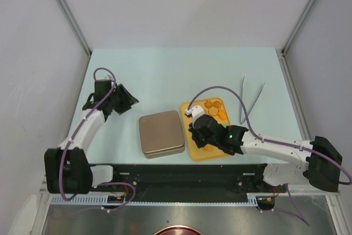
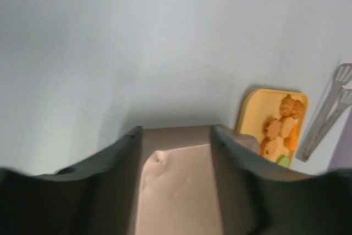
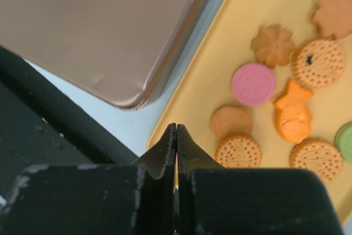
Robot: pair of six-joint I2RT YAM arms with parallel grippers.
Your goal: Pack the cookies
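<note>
The right gripper (image 3: 176, 136), fingers pressed together on nothing, hangs over the lower-left edge of the flat yellow plastic tray (image 3: 231, 37), where the small round and shaped cookies (image 3: 237, 151) lie scattered toward the right of the wrist view. To take one cleanly it should, I judge, part its fingers, centre over a lone biscuit such as the pink one (image 3: 253, 83), and pinch lightly across its rim. The left gripper (image 1: 127, 100), fingers half open and empty, sits centre-left in the overhead view near the brown rounded-square metal tin (image 1: 161, 133), whose lid looks shut.
</note>
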